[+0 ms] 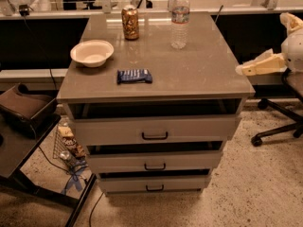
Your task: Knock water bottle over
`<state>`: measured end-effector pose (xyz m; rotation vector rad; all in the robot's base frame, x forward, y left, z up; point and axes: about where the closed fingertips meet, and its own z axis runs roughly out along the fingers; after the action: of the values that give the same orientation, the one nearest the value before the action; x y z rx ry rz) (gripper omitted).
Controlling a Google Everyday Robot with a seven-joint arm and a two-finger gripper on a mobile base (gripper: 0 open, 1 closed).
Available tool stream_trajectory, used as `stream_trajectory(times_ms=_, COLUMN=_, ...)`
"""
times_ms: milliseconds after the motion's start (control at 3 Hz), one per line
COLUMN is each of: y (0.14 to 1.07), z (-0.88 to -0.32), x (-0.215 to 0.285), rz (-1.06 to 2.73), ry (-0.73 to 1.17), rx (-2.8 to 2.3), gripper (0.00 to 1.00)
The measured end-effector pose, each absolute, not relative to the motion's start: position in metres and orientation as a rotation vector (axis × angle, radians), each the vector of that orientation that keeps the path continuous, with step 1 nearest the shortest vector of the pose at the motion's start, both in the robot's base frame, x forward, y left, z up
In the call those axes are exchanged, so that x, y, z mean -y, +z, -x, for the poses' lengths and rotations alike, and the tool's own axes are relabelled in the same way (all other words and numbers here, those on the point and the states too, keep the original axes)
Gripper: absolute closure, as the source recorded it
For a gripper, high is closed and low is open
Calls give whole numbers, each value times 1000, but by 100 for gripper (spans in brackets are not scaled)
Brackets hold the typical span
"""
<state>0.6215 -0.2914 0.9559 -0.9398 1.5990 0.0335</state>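
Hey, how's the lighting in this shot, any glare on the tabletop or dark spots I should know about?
Camera view: warm amber cast overall; a pale glare strip runs along the back edge of the cabinet top, beside the can and left of the water bottle; the gaps above the drawers sit in deep shadow; the gripper, off the top's right edge, is evenly lit.
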Motion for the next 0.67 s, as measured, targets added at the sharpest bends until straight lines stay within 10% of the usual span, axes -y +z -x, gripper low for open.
stream_trajectory(times_ms=667, y=956, z=-647, x=281, rz=902, ry=106, rx=-1578, gripper=0)
